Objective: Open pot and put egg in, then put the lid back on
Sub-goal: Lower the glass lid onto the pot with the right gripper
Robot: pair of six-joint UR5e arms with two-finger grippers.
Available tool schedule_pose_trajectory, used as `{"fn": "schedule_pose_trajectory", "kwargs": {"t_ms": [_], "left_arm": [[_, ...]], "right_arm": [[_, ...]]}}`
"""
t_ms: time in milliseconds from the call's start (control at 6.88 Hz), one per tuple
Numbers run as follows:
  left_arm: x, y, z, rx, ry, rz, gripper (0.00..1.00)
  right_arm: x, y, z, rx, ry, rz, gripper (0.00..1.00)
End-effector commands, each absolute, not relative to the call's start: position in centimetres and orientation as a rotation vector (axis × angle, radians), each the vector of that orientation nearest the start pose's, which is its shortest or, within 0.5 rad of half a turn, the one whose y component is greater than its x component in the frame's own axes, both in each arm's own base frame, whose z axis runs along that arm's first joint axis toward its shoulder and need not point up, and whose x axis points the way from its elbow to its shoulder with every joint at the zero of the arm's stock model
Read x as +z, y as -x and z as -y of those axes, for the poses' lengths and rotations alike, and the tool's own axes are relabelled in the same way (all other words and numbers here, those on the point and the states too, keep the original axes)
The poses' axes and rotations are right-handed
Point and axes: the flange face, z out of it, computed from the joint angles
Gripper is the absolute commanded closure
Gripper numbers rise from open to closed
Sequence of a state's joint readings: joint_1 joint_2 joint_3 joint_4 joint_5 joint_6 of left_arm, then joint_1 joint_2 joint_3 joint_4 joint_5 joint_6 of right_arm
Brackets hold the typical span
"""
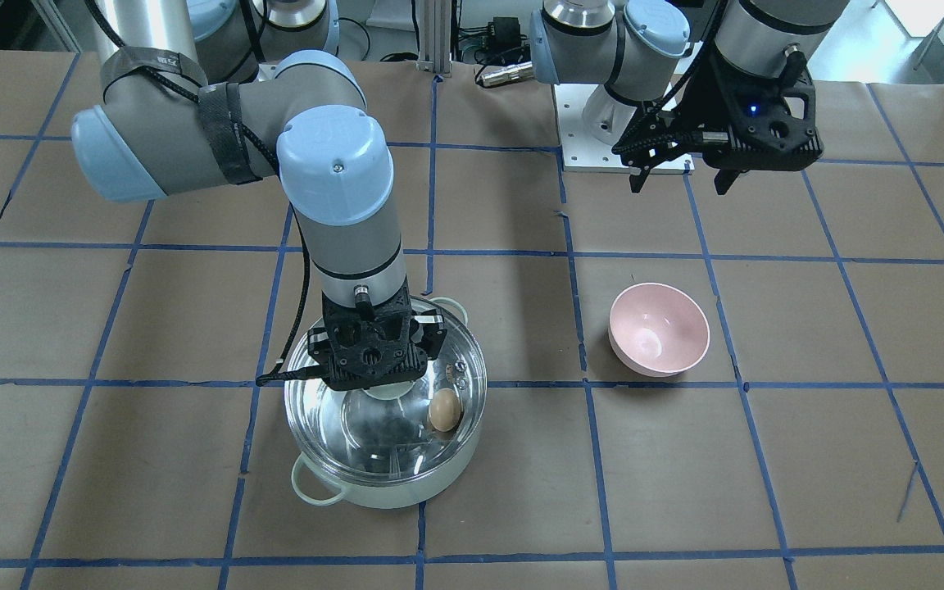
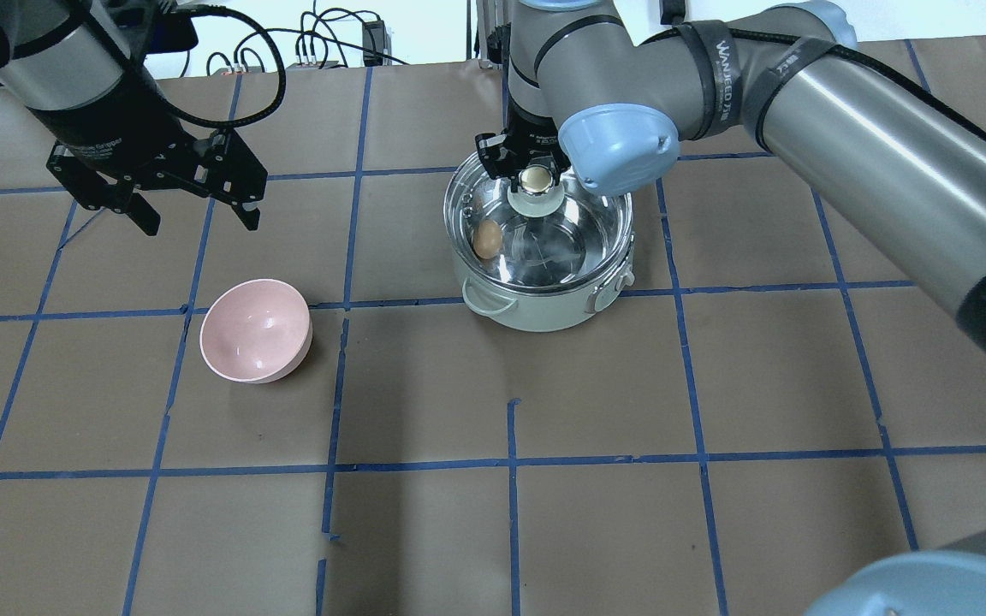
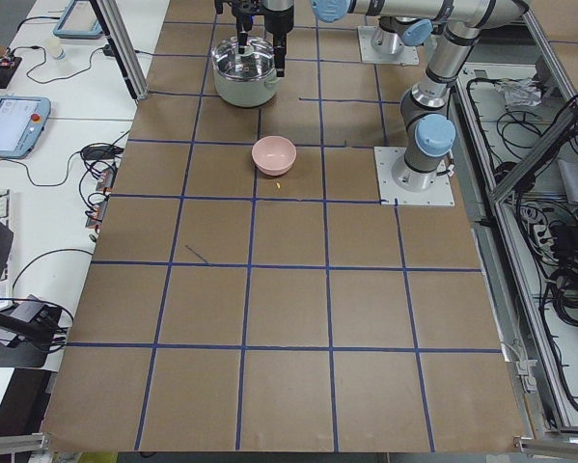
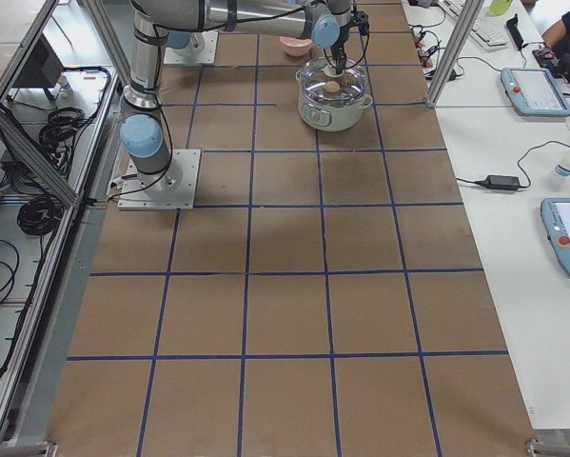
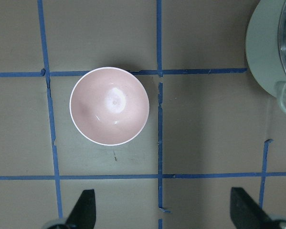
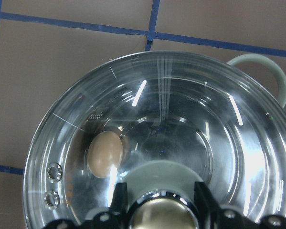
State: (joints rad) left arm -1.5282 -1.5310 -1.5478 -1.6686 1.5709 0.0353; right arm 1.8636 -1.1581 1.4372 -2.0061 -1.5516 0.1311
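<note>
Brown paper table [image 1: 767,459], oval tan egg [image 1: 444,409] under round glass lid [image 1: 390,430], steel pot [image 1: 390,495]

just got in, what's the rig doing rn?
The egg is in the pot, and the glass lid sits over it. The right gripper is down at the lid's knob, with a finger on each side; it's unclear whether it is gripping the knob. The left gripper hangs open and empty above the table, near the pink bowl.
</note>
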Motion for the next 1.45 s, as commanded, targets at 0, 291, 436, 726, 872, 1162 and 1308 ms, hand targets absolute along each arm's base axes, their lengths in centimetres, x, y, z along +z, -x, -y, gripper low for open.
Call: {"fn": "schedule_pose_trajectory", "kwargs": {"t_ms": [0, 291, 436, 726, 872, 1162, 1308], "left_arm": [[51.0, 11.2, 47.6, 0.051, 0.014, -3.142, 0.0], [51.0, 11.2, 47.6, 0.051, 0.014, -3.142, 0.0], [51.0, 11.2, 47.6, 0.051, 0.014, -3.142, 0.0], [51.0, 11.2, 47.6, 0.051, 0.014, -3.142, 0.0], [50.9, 11.2, 47.6, 0.053, 0.014, -3.142, 0.0], [50.9, 11.2, 47.6, 0.053, 0.019, -3.142, 0.0], [50.9, 11.2, 47.6, 0.053, 0.015, -3.142, 0.0]], "right_arm": [[36.2, -31.8, 59.5, -0.231, 0.274, -3.072, 0.79], [36.3, -31.9, 59.6, -0.234, 0.267, -3.062, 0.74], [36.4, -31.9, 59.7, -0.257, 0.267, -3.057, 0.65], [36.4, -31.8, 59.8, -0.277, 0.266, -3.063, 0.37], [36.5, -31.8, 59.8, -0.28, 0.269, -3.063, 0.35], [36.5, -31.8, 59.9, -0.282, 0.269, -3.062, 0.32], [37.4, -30.5, 60.5, -0.304, 0.245, -3.062, 0.3]]}}
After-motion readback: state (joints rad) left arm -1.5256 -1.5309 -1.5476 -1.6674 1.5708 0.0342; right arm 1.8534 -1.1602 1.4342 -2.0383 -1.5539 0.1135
